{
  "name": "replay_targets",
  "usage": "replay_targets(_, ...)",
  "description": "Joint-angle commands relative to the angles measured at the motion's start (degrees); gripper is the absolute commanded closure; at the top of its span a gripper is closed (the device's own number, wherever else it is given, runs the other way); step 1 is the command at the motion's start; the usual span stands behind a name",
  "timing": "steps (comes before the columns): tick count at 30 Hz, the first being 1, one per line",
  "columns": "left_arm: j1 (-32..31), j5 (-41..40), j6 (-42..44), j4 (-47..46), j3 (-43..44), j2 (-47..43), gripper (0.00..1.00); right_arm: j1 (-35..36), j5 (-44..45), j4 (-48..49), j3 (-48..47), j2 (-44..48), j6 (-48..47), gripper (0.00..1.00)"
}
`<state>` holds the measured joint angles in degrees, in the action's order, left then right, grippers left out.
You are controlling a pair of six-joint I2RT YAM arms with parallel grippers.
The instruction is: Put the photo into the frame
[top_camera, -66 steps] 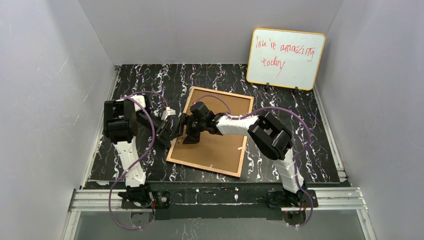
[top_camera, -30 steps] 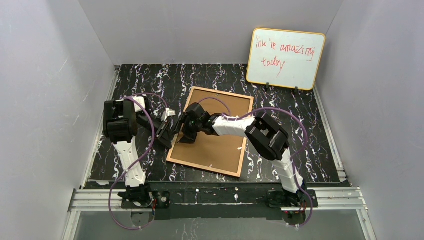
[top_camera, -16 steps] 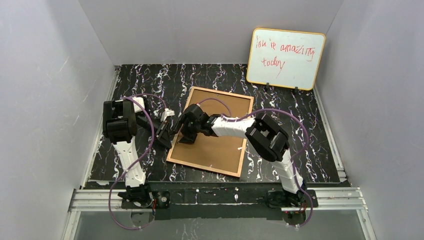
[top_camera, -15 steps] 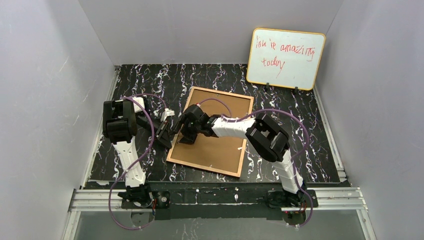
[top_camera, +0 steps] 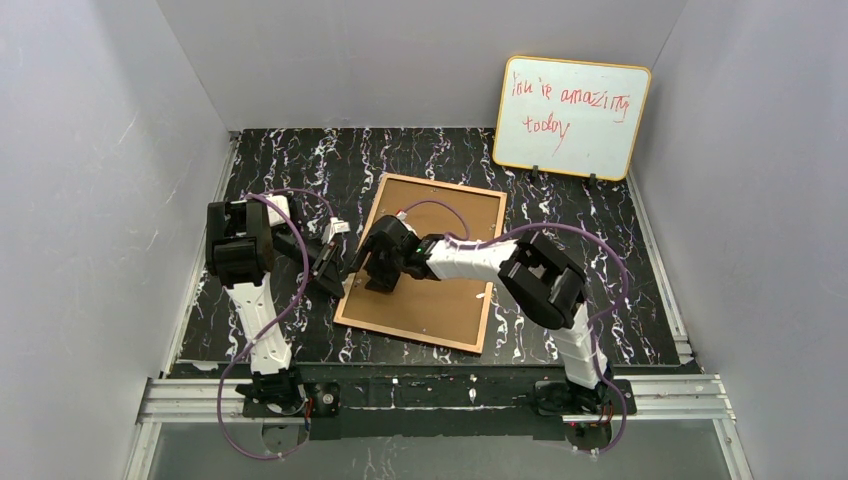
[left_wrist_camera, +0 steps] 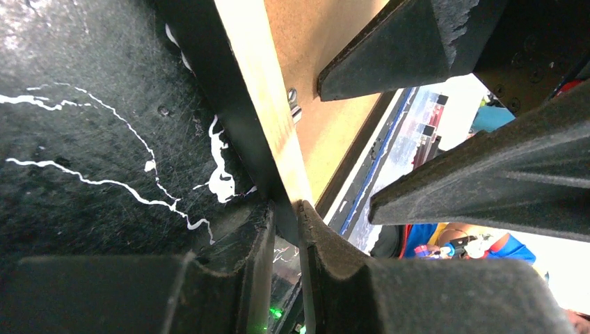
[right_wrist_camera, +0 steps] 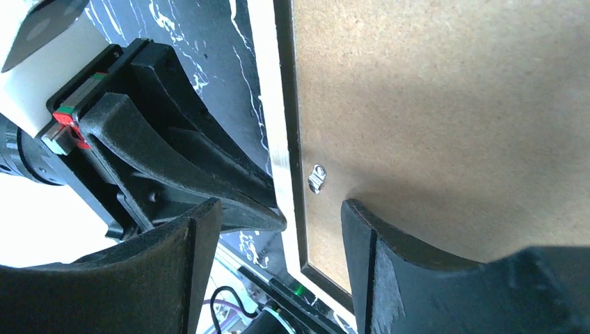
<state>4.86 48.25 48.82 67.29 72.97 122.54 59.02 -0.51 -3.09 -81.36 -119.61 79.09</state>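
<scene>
The frame lies face down on the black marbled mat, tan rails up, with the brown backing panel in it. The photo does not show in any view. My left gripper is shut on the frame's left rail, one finger on each side of it. My right gripper is open above the same rail, its jaws straddling the rail and the panel's edge. A small metal tab sits on the panel just ahead of the right jaws. It also shows in the left wrist view.
The orange-edged whiteboard with red writing leans on the back wall at the far right. Grey walls close in the mat on three sides. My two grippers are almost touching at the frame's left rail.
My right gripper has shifted a little nearer along the frame's left edge and stays open. My left gripper keeps its hold on the rail. The frame has not visibly moved.
</scene>
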Motion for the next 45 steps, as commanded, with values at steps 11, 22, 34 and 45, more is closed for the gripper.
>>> replay_targets(11,-0.9,-1.1,1.9,-2.8,-1.3,-0.2,0.84,0.5,1.6,-3.6,-6.7,-7.4,-2.0,0.29)
replay_targets(22,-0.8,-1.6,2.1,-2.5,-1.3,-0.2,0.85,0.8,1.3,-3.8,-0.9,-1.8,0.4,0.30)
replay_targets(34,-0.9,-1.6,1.8,-3.2,-1.7,-0.4,0.85,1.3,1.0,-4.7,-3.4,-4.0,0.2,0.30)
replay_targets(45,-0.8,-1.1,1.8,-3.5,-1.8,0.2,0.85,1.5,-0.6,-4.0,-6.2,-7.4,2.3,0.30)
